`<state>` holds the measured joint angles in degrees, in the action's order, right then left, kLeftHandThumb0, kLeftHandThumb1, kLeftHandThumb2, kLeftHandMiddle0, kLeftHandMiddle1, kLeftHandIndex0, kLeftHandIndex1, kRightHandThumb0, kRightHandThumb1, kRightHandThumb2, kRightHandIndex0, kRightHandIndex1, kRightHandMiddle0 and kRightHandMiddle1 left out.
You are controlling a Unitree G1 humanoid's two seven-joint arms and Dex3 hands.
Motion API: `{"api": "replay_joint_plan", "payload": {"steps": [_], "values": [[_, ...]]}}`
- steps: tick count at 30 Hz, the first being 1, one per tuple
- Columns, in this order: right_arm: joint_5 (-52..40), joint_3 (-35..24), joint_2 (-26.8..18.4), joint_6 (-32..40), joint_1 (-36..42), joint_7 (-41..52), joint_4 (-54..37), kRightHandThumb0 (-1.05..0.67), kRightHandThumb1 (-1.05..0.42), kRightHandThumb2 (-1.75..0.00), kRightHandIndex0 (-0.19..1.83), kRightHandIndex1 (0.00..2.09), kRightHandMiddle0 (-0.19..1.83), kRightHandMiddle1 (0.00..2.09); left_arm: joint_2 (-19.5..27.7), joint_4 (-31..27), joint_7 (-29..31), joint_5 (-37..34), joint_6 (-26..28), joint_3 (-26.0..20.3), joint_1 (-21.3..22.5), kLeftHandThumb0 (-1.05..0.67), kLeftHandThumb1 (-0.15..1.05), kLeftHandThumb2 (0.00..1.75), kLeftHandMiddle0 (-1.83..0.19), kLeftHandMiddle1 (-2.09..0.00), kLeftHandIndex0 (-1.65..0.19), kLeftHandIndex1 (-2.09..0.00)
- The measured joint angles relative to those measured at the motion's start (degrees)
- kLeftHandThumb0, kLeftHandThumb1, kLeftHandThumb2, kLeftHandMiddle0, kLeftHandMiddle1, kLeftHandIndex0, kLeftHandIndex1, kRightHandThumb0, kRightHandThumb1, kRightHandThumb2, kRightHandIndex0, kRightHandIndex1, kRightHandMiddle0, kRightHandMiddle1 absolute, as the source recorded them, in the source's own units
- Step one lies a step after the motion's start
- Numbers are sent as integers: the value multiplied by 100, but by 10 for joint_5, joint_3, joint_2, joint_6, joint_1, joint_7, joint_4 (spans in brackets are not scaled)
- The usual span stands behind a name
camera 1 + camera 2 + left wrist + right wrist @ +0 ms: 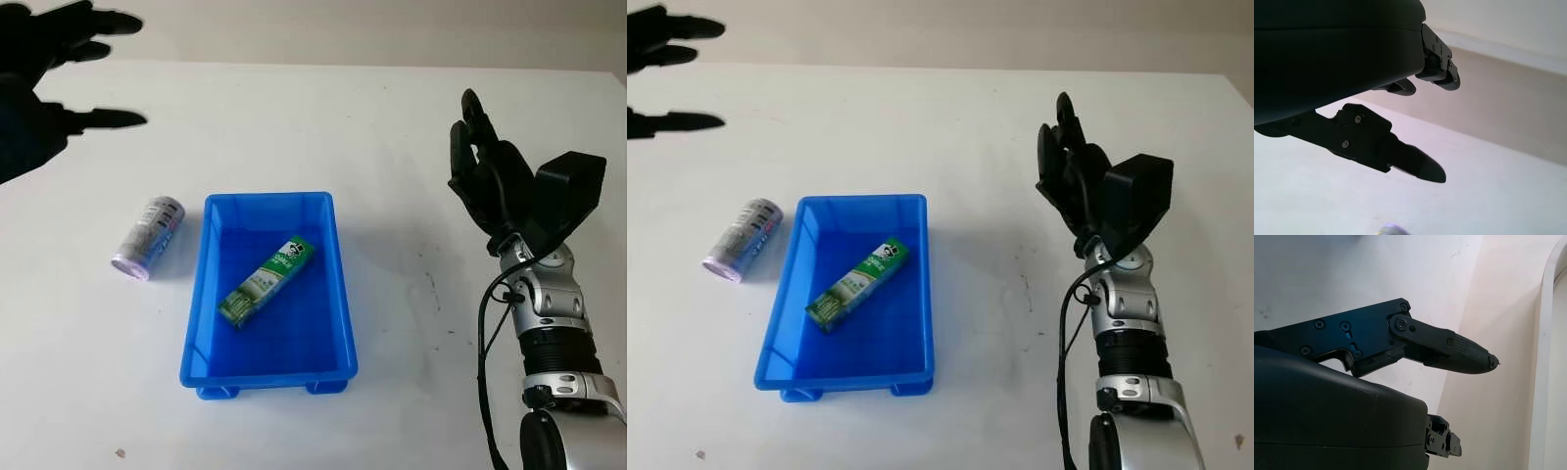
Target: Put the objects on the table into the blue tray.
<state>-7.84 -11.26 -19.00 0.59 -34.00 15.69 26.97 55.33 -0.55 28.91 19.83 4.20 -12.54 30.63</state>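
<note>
The left hand (59,78), holding nothing, hovers by the desk's far left corner, nearer the lying silver-purple cylindrical can (149,237) whose long axis runs diagonally beside the blue plastic tray (201,294).

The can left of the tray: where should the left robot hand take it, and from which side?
Probably grip the can across its round middle, coming from above. It lies on its side, apart from the blue tray. The left robot hand is open, beyond it.

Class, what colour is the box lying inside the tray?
Green and white box, clearest in the left eye view.
</note>
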Motion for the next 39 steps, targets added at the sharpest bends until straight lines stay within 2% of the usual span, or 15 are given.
{"api": "replay_joint_plan", "payload": {"steps": [3, 5, 8, 10, 11, 14, 16, 21, 25, 39], "values": [[-2, -1, -1, 1, 1, 5, 0, -64, -105, -74, -19, 0, -19, 0, 53, 48, -55, 73, -111, 17, -34, -38, 87, 5, -24, -3, -20, -5], [-5, -3, -1, 1, 1, 7, 0, -63, -105, -74, -19, 0, -19, 0, 102, 85, -140, 170, -194, 47, -53, -42, 85, 5, -20, -3, -19, -5], [-5, -3, -1, 1, 2, 7, 0, -63, -105, -75, -19, 0, -19, 0, 161, 154, -303, 310, -294, 104, -52, -48, 87, 6, -14, -2, -14, -3], [-5, -2, 0, 1, 2, 8, 0, -62, -105, -75, -19, 0, -19, 0, 184, 206, -415, 410, -331, 160, -32, -51, 89, 6, -10, -2, -12, -3], [-5, -2, 0, 1, 2, 8, 1, -62, -105, -76, -19, 0, -19, 0, 190, 228, -448, 451, -339, 186, -20, -51, 90, 7, -6, -1, -9, -2], [-2, -1, 0, -1, 2, 7, 6, -63, -105, -76, -19, 0, -19, 0, 196, 275, -534, 547, -361, 254, 31, -30, 92, 7, -7, -4, -17, -7], [0, 0, 0, -4, 2, 7, 8, -63, -105, -76, -19, 0, -19, 0, 196, 301, -580, 592, -371, 291, 67, -25, 93, 7, -4, -3, -16, -6], [-2, -3, 0, -5, 3, 6, 9, -63, -105, -76, -19, 0, -19, 0, 195, 359, -646, 678, -381, 369, 136, -34, 94, 6, 0, -4, -11, -4], [-6, -5, -1, -5, 5, 10, 9, -63, -105, -76, -19, 0, -19, 0, 188, 404, -693, 720, -377, 420, 170, -30, 94, 6, -2, -5, -8, -3], [-12, -8, -2, -8, 6, 18, 23, -62, -105, -75, -19, 0, -19, 0, 135, 475, -764, 772, -378, 541, 251, -25, 100, 6, -15, -9, -14, -7]]}}
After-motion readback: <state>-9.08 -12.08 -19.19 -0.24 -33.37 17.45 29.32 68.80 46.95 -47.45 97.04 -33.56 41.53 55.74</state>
